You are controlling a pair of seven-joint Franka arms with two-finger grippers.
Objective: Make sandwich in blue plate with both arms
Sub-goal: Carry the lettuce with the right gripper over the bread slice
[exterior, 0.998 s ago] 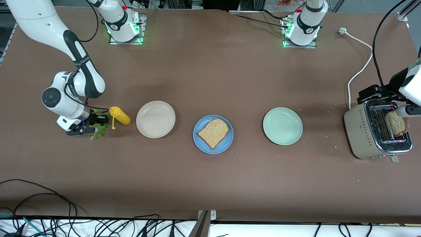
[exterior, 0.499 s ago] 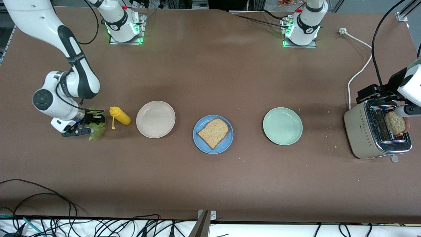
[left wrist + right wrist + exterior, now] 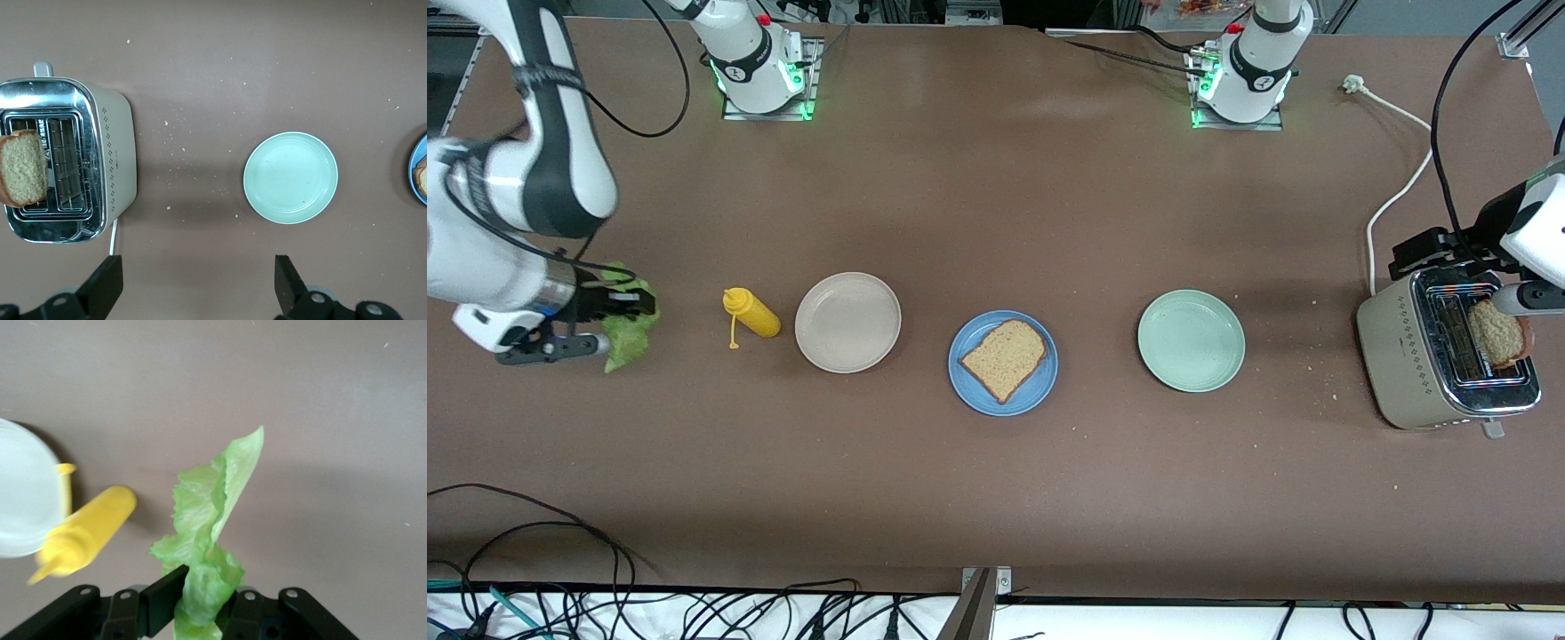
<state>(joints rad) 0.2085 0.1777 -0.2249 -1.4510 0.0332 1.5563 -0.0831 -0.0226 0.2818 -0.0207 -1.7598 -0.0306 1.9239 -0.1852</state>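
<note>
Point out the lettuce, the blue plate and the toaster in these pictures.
lettuce (image 3: 207, 513), right wrist view, middle of the leaf.
blue plate (image 3: 983, 397), front view, bare rim nearest the camera.
toaster (image 3: 120, 160), left wrist view, beige side wall.

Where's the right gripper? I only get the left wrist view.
Observer: The right gripper is up over the right arm's end of the table, shut on a lettuce leaf.
Operator: Left gripper is open here, with the toaster in view. Is the blue plate loaded?
Observer: The blue plate carries one toast slice, with nothing on top of it yet.
Operator: Anything on the table between lettuce and plate?
Observer: A yellow bottle lying on its side, then a beige plate.
</note>
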